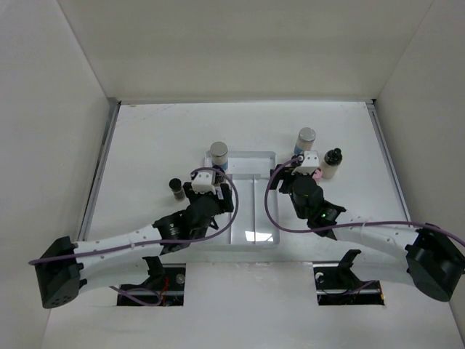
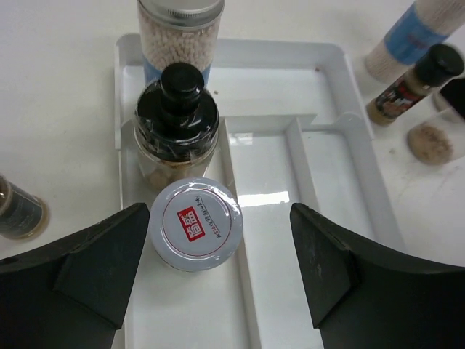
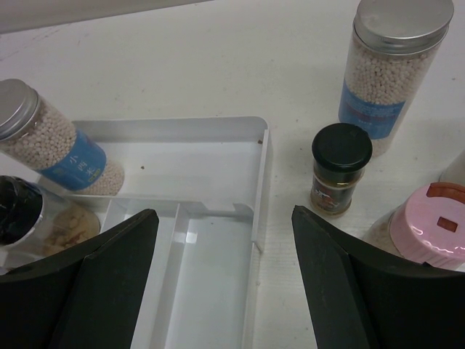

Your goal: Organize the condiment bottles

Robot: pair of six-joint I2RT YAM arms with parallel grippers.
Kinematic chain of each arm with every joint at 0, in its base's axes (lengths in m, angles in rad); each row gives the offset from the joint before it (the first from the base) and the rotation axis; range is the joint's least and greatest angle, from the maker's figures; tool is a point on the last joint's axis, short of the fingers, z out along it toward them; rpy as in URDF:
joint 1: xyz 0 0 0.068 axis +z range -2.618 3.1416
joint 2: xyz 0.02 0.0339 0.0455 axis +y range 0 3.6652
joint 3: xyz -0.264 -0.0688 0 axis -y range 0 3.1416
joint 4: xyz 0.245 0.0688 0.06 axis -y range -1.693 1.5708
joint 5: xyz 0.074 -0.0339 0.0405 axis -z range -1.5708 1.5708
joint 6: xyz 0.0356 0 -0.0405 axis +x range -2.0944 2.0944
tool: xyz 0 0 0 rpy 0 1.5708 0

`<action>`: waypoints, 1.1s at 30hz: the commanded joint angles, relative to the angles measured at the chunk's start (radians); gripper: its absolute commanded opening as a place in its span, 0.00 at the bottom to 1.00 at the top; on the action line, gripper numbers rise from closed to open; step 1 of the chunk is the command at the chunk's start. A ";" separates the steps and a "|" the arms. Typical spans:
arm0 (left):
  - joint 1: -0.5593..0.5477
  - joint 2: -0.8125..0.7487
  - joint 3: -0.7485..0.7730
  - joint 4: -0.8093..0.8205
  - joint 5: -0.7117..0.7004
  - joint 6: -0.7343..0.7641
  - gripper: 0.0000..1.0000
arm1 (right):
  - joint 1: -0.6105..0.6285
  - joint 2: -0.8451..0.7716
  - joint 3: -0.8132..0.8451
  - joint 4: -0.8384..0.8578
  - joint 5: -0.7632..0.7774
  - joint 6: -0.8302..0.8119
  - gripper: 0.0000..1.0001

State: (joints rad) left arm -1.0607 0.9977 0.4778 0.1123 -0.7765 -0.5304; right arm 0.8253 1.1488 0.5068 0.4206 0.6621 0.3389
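The left gripper [image 2: 219, 222] hangs over the left compartment of the clear tray [image 2: 269, 80]. Its fingers are spread wide on either side of a white-capped jar [image 2: 196, 224] standing upright there (the left finger close beside it, the right one well clear). It has hold of nothing. Just beyond the jar, in the same compartment, stands a black-capped jar [image 2: 176, 116]. Behind that, in the far cross compartment, is a tall blue-labelled jar [image 2: 180, 29] with a metal cap. A dark bottle [image 2: 18, 211] sits on the table [image 3: 182, 58] left of the tray.

The right gripper [image 3: 225, 225] is spread open and empty above the tray's right edge. On the table to its right come a pink-capped jar [image 3: 436, 225], then a small black-capped bottle [image 3: 340, 171]. Farthest is a second tall blue-labelled jar [image 3: 396, 65].
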 commanded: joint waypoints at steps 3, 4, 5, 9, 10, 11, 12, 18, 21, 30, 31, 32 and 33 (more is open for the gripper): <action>-0.026 -0.203 0.004 -0.092 -0.151 -0.023 0.78 | -0.002 -0.024 -0.008 0.053 0.007 0.003 0.81; -0.014 -0.230 0.002 -0.111 -0.182 -0.028 0.78 | -0.002 -0.024 -0.007 0.052 0.007 0.002 0.81; 0.010 -0.247 0.004 -0.132 -0.204 -0.031 0.79 | -0.002 -0.024 -0.007 0.052 0.008 0.002 0.81; 0.197 -0.217 0.064 -0.266 -0.178 -0.058 0.82 | -0.002 -0.017 -0.007 0.053 0.005 0.005 0.81; 0.254 -0.202 0.070 -0.272 -0.161 -0.065 0.82 | -0.002 -0.011 -0.002 0.052 0.005 0.003 0.81; 0.305 -0.183 0.076 -0.267 -0.132 -0.065 0.80 | -0.002 -0.009 0.001 0.050 0.005 0.002 0.81; 0.352 -0.160 0.081 -0.257 -0.098 -0.065 0.76 | -0.002 -0.009 0.001 0.052 0.005 0.000 0.82; 0.538 0.007 0.085 -0.159 0.008 -0.063 0.70 | -0.002 -0.003 0.002 0.050 0.004 0.000 0.82; 0.560 0.074 0.088 -0.114 0.045 -0.060 0.69 | -0.002 -0.001 -0.001 0.053 0.004 0.005 0.82; 0.581 0.122 0.070 -0.054 0.082 -0.051 0.43 | -0.002 0.006 0.004 0.050 0.004 -0.001 0.82; 0.577 0.101 0.056 -0.051 0.082 -0.049 0.40 | -0.002 0.003 0.006 0.050 0.005 -0.001 0.82; 0.572 0.073 0.045 -0.057 0.082 -0.046 0.38 | -0.002 0.000 0.004 0.050 0.007 -0.003 0.82; 0.565 0.041 0.035 -0.068 0.083 -0.040 0.36 | -0.002 -0.004 0.001 0.053 0.008 -0.003 0.82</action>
State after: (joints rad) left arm -0.4866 1.1255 0.5228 -0.0048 -0.6998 -0.5789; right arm 0.8253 1.1538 0.5064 0.4206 0.6621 0.3386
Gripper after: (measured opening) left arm 0.411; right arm 0.820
